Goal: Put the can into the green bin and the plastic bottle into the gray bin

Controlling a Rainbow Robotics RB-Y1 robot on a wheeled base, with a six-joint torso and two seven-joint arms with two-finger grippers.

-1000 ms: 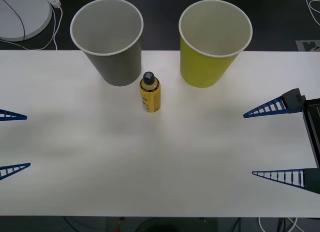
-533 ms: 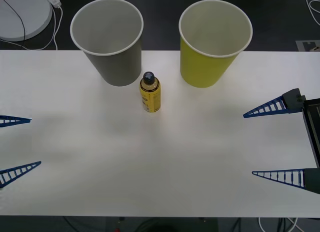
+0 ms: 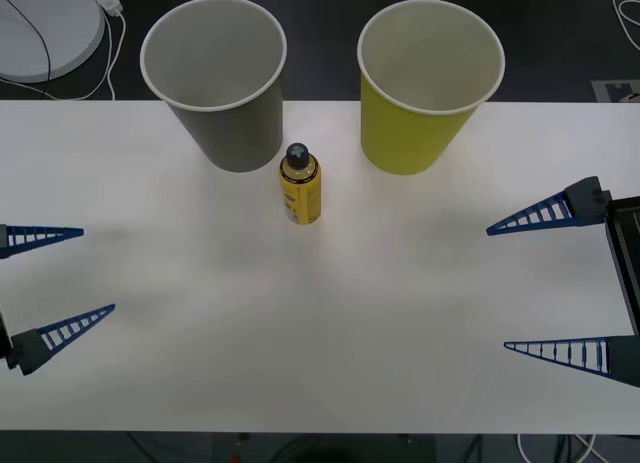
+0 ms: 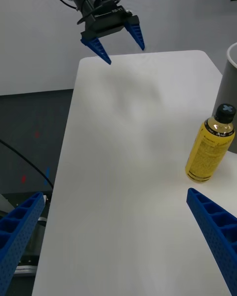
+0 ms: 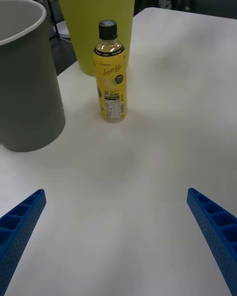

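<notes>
The plastic bottle (image 3: pixel 300 186) (image 5: pixel 111 74) (image 4: pixel 210 145), yellow with a black cap, stands upright on the white table between the two bins and slightly in front of them. The gray bin (image 3: pixel 225 113) (image 5: pixel 24 79) is behind it to the left. The green bin (image 3: pixel 420 123) (image 5: pixel 94 24) is behind it to the right. Both bins stand upright. The can is out of view. My left gripper (image 3: pixel 98 269) (image 5: pixel 116 192) (image 4: pixel 126 54) is open over the table's left side, well short of the bottle. At the right edge, my right gripper (image 3: pixel 497 289) (image 4: pixel 114 193) is open and holds nothing.
The white table (image 3: pixel 330 333) is bare between the grippers and in front of the bottle. A round white device (image 3: pixel 45 28) with a cable lies on the floor beyond the far left corner.
My left gripper has moved to the right, further in over the table, still open. The right gripper, the bottle and the bins have not moved.
</notes>
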